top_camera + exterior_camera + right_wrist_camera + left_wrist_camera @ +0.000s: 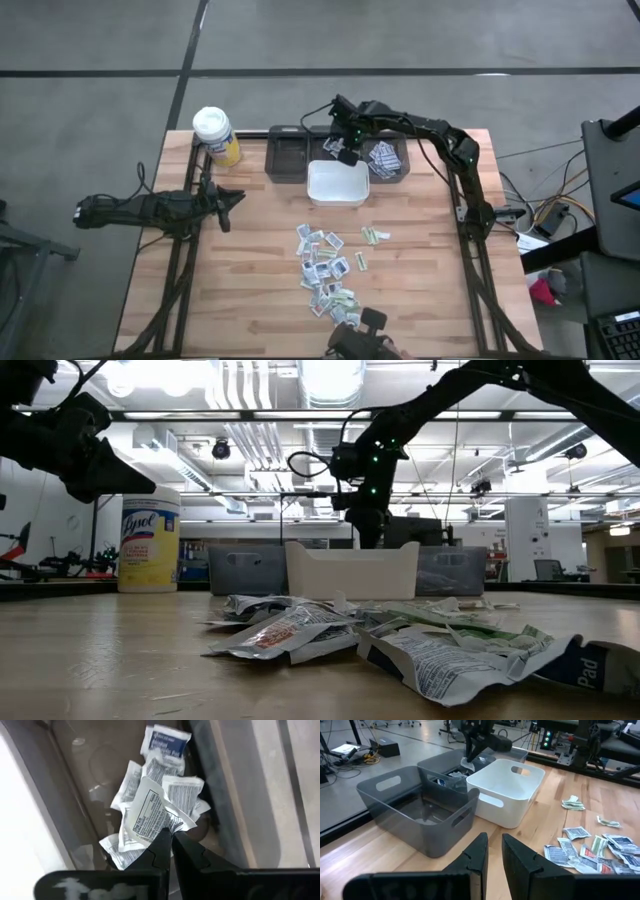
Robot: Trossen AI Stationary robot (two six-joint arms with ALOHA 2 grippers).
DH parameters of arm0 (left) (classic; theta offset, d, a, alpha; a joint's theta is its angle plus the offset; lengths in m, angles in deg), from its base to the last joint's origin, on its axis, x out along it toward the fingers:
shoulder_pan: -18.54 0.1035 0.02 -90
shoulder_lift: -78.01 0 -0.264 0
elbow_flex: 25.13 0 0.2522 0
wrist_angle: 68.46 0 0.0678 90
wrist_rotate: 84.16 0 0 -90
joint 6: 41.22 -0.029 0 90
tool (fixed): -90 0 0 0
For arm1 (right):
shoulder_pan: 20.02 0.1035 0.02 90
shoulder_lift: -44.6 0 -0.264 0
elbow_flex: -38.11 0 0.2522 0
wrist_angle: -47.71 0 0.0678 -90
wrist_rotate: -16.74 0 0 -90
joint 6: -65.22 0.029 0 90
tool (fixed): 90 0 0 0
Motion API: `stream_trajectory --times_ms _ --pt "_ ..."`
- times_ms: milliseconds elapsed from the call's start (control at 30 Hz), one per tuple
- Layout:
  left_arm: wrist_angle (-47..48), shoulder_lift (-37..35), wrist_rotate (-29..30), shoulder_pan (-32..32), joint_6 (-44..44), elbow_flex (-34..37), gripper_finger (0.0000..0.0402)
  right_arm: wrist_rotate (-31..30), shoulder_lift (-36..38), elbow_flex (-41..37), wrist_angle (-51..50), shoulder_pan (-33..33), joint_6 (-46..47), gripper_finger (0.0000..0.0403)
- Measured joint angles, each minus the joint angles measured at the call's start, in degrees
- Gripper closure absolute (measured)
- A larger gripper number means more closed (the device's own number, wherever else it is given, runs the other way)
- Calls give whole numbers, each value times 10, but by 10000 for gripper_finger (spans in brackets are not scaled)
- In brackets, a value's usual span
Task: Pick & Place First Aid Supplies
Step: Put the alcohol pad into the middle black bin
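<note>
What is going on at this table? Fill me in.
The right gripper is shut on a paper packet, holding it over the grey bin beside the white bin; several packets already lie in that grey bin. A pile of packets is on the wooden table, not yet sorted. The left gripper waits at the table's left side, holding nothing.

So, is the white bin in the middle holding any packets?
No, the white bin shows a bare inside in the left wrist view; packets lie on the table.

Two dark jointed arms (pixel 420 125) with black cables, green indicator lights, and wedge-shaped black jaws.
</note>
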Motion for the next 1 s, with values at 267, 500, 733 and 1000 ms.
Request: stream_trajectory --times_ms 267,500,733,1000 --pt "0 0 0 0 3 0 349 0 -1 0 -1 -1 -36 385" --pt "0 0 0 0 3 0 348 0 -1 0 -2 -1 -42 340" --pt "0 0 0 0 3 0 349 1 13 76 -96 13 -38 306" --pt "0 0 0 0 3 0 348 237 15 233 -322 46 19 316"
